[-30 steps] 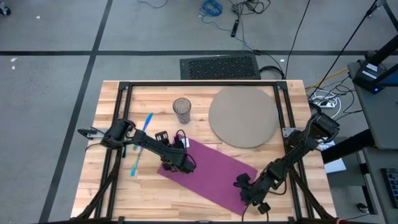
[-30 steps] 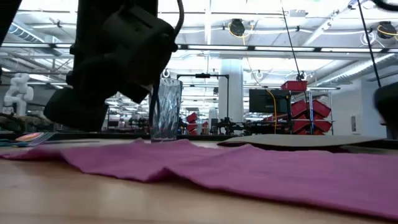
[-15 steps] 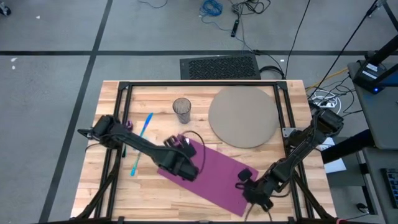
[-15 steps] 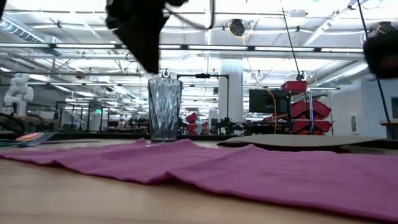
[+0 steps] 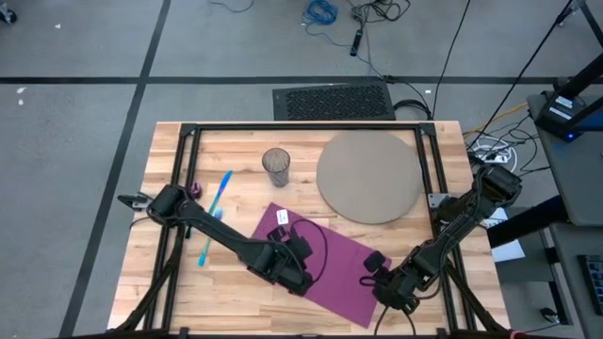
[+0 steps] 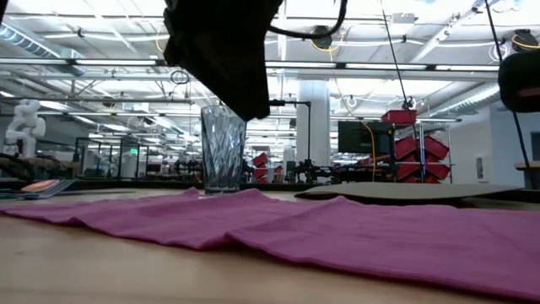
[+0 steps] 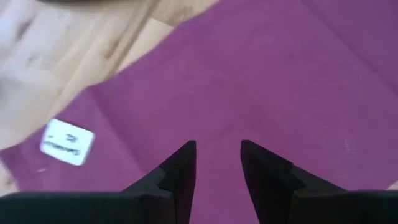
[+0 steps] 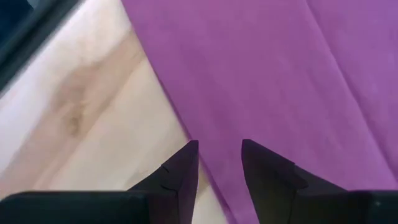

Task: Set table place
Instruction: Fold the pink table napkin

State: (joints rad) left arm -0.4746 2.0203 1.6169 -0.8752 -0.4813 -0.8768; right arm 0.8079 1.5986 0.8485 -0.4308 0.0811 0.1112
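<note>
A purple napkin (image 5: 325, 264) lies spread flat on the table (image 5: 170, 282), slanting from the middle toward the near right; a white tag (image 7: 66, 142) sits near its far corner. My left gripper (image 7: 217, 155) hangs open above the napkin's middle (image 5: 300, 266), pointing steeply down and touching nothing. My right gripper (image 8: 219, 155) stands open over the napkin's near-right edge (image 5: 377, 271), also clear of it. A clear glass (image 5: 276, 167) stands upright behind the napkin, beside the round grey-tan mat (image 5: 367, 176). Blue cutlery (image 5: 215, 215) lies at the left. No plate shows.
A small pink piece (image 5: 195, 188) lies by the left arm's base. The black frame rails (image 5: 301, 127) run along the table's far side. Bare wood lies at the near left (image 5: 188, 301) and beside the napkin's edge (image 8: 93, 124).
My left gripper has left the napkin's far-left corner, risen, and gone toward the near right over the napkin's middle, tipping to point more steeply down. My right gripper has risen a little and tipped over the napkin's edge. The napkin has stayed flat.
</note>
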